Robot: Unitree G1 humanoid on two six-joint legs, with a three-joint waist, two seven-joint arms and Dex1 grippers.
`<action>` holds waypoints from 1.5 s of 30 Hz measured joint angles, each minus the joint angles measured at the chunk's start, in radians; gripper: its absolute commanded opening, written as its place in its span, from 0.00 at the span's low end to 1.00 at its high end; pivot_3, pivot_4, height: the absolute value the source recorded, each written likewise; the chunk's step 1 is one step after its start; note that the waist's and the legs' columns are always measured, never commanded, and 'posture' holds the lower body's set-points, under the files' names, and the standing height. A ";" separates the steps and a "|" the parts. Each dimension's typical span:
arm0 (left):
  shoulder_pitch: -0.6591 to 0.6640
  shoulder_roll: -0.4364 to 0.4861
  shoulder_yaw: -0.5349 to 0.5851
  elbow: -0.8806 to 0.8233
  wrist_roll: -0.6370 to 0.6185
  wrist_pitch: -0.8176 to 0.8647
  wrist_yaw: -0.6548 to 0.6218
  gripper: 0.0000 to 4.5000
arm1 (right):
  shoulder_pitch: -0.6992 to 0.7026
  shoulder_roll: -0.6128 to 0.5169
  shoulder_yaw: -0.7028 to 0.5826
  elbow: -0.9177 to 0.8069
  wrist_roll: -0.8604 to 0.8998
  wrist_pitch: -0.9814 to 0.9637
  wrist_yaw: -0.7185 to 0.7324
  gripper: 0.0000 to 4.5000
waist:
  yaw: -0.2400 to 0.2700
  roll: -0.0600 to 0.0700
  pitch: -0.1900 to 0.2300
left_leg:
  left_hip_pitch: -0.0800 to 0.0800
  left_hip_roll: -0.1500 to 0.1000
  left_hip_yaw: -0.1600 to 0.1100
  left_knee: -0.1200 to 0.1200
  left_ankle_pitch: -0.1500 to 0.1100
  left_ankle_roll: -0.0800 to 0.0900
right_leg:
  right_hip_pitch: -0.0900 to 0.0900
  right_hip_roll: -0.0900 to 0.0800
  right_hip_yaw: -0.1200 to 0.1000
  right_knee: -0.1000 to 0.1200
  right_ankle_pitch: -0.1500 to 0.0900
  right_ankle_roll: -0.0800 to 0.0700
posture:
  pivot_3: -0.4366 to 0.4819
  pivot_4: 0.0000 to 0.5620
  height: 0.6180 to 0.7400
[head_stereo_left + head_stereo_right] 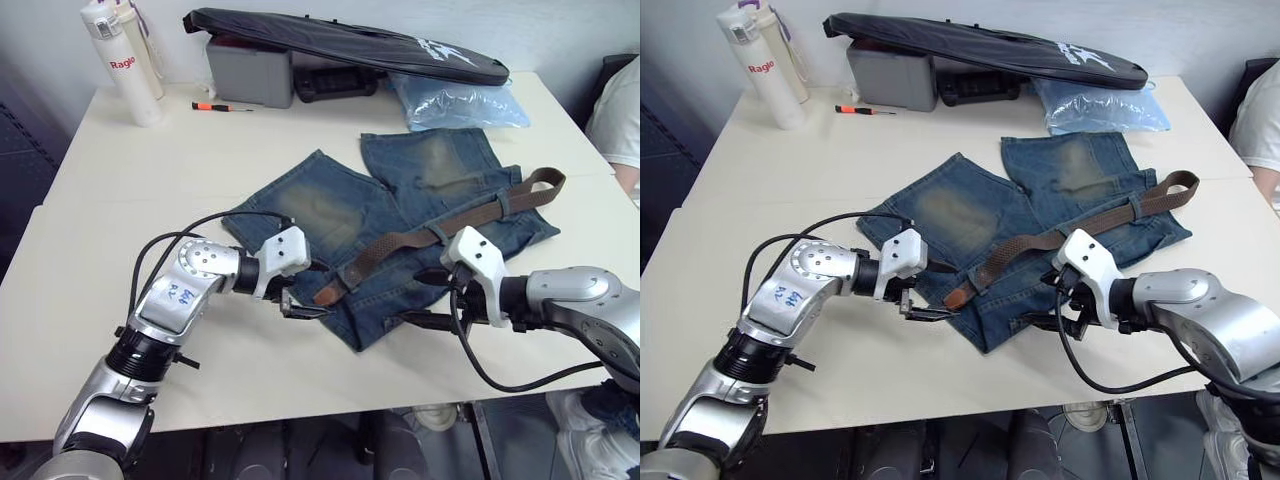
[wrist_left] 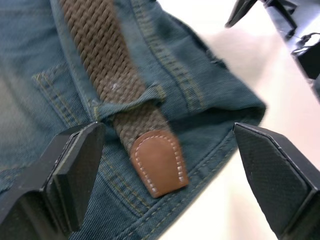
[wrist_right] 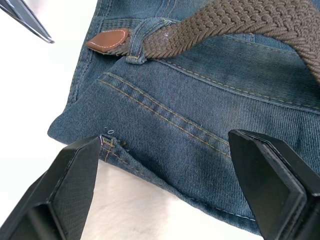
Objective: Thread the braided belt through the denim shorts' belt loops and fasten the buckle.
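One braided belt (image 1: 420, 238) lies across one pair of denim shorts (image 1: 400, 215) at the middle of a cream table (image 1: 150, 190), its tan tip (image 2: 158, 162) poking through a belt loop (image 2: 127, 102). The left gripper (image 1: 296, 306) and right gripper (image 1: 425, 297) hover at the near hem, both spread. At the far edge stand two bottles (image 1: 120, 60), with one black bag (image 1: 340, 42) to their right.

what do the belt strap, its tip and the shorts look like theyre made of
Braided belt: looks like woven elastic or fabric cord, matte dark brown, with a visible basket weave. Its tip: smooth tan leather or imitation leather, edged in pale stitching. Denim shorts: faded blue cotton denim, showing a diagonal twill grain and yellow seams.
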State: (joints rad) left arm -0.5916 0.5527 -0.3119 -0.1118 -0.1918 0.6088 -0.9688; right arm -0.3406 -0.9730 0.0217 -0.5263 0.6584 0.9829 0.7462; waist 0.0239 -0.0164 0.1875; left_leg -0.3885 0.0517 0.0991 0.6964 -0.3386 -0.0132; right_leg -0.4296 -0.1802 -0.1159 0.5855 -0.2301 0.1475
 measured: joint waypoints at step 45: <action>0.215 0.378 0.201 -0.198 -0.222 0.170 -0.150 0.12 | -0.121 0.162 0.126 0.263 -0.219 0.078 -0.079 0.00 | -0.025 -0.005 -0.003 | 0.001 0.001 -0.001 0.000 -0.001 -0.001 | 0.001 0.000 -0.001 0.000 0.000 -0.001 | 0.48 0.27 1.00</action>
State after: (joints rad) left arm -0.3763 0.9304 -0.1106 -0.3098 -0.4133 0.7792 -1.1189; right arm -0.4620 -0.8115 0.1474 -0.2634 0.4394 1.0612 0.6676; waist -0.0011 -0.0210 0.1847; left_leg -0.3873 0.0523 0.0979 0.6968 -0.3393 -0.0141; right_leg -0.4283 -0.1803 -0.1168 0.5860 -0.2304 0.1469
